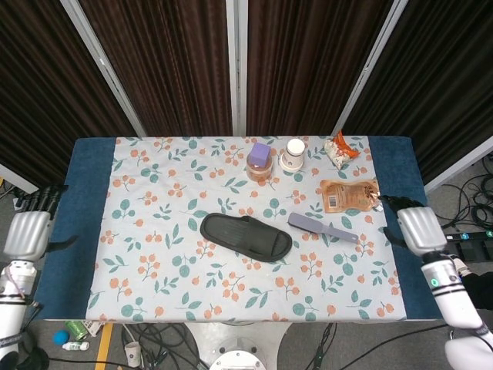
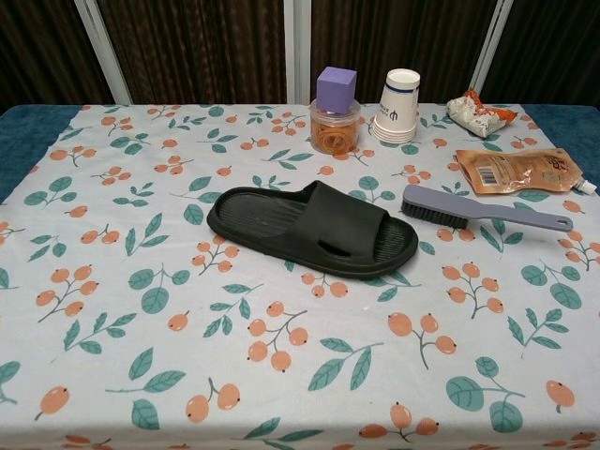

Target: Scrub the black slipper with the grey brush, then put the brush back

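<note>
On the flowered tablecloth [image 2: 112,281] the black slipper [image 2: 312,228] lies flat near the middle, and the grey brush [image 2: 483,209] rests just to its right, bristles down, handle pointing toward the table's right edge. The left hand [image 1: 29,230] hangs beyond the left edge and the right hand [image 1: 414,228] beyond the right edge; both hold nothing, fingers loosely extended

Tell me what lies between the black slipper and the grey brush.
Nothing but bare floral tablecloth. In the chest view the black slipper and the grey brush lie apart, with only printed cloth in the gap; the head view shows the same.
</note>
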`<state>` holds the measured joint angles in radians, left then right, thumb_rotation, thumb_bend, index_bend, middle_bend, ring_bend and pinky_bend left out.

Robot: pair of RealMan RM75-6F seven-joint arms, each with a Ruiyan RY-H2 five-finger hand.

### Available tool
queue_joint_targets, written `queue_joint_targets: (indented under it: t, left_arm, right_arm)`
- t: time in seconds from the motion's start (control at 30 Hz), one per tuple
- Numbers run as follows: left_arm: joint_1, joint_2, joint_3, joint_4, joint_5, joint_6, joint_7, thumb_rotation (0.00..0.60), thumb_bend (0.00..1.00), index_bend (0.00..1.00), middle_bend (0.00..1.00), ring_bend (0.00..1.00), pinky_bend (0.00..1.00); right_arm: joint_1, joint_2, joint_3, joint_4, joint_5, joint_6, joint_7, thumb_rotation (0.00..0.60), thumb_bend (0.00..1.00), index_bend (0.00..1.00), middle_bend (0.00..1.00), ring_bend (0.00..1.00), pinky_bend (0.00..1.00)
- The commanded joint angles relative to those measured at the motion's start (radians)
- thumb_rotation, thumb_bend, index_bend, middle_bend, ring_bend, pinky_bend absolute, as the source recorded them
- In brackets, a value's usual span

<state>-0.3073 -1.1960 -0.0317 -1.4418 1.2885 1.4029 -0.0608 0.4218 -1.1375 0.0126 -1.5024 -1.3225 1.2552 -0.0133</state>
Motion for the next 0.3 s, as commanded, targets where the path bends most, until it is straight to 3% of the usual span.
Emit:
queue_joint_targets:
  t: [0.03, 0.3]
  left_arm:
    - [0.078, 0.013, 0.021, -0.058, -0.014, 0.083, 0.082, 0.6, 0.19, 0.14, 0.13, 0.02, 0.12]
    - [0.166, -0.004, 0.049, -0.132, 0.027, 0.169, 0.153, 0.6, 0.18, 0.14, 0.13, 0.02, 0.11]
  right_arm:
    - [-0.125, 0.052, -0.036, -0.083, -0.067, 0.135, 0.012, 0.6, 0.28, 0.12, 0.17, 0.13, 0.24]
    - [-0.223, 0.05, -0.066, -0.12, -0.111, 0.214, 0.013, 0.6, 0.28, 0.07, 0.14, 0.1, 0.17]
